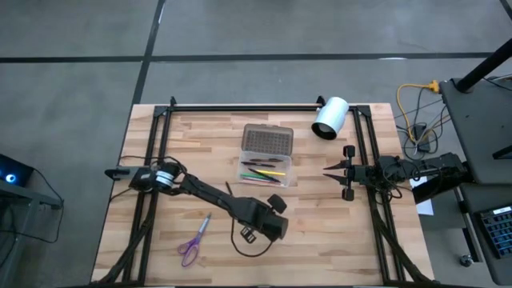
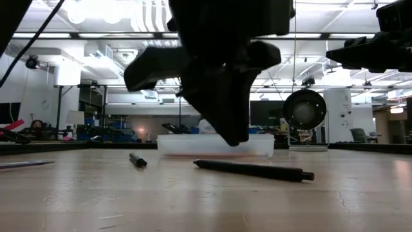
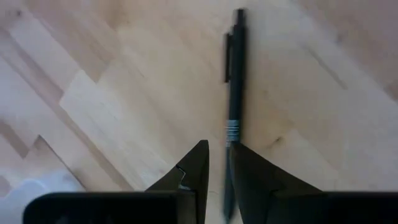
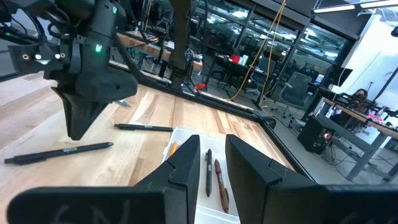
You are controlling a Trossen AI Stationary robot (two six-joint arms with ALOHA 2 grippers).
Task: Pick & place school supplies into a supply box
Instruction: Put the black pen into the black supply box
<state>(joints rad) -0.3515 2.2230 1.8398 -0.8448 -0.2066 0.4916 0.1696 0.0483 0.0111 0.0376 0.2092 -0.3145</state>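
Several pens (image 1: 264,170) inside open supply box (image 1: 267,140).

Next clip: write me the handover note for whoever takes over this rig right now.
Left gripper: open, poised over a black pen lying on the table.
Right gripper: open, empty, parked right of the supply box.
Done: several pens lie in the box, lid open.
Left: this pen, a second black pen, the scissors.
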